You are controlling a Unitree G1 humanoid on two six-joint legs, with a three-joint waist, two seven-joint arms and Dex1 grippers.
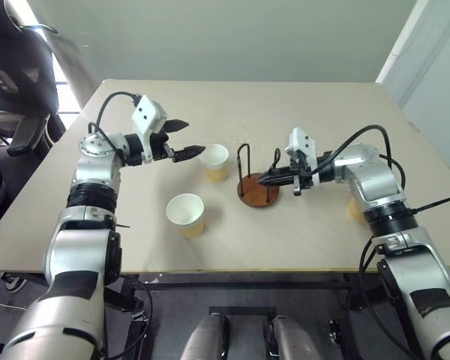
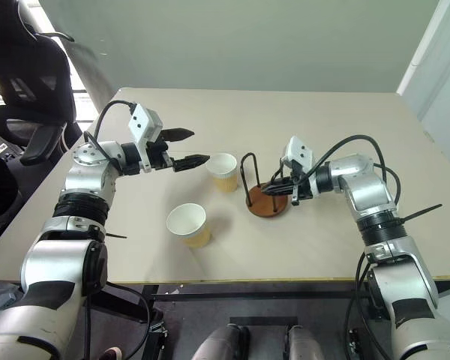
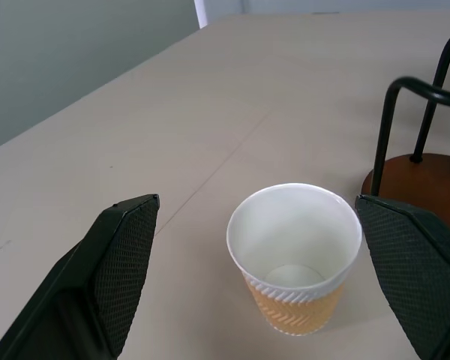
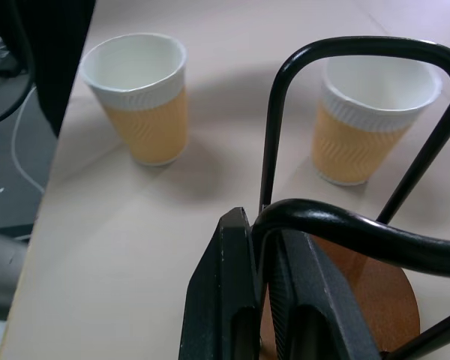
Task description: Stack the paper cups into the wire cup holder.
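Nearest cup (image 1: 186, 213) stands upright on the table (image 1: 322, 97), toward the robot's side of the wire cup holder (image 1: 257, 184) and off to its left, well apart from it. Second cup (image 1: 214, 162) stands upright just left of the holder, a narrow gap between them. Holder sits mid-table, disc base flat, both black wire loops upright, nothing stacked in it.

Right gripper (image 1: 268, 178) reaches in from the holder's right, fingers pinched shut on the top of the nearer wire loop; wrist view shows the wire passing between the fingers (image 4: 236, 300).

Left gripper (image 1: 184, 139) hovers just left of the second cup, jaws spread wide, well above its rim, holding nothing. Third cup (image 1: 354, 209) sits right of the holder, mostly hidden behind the right forearm.
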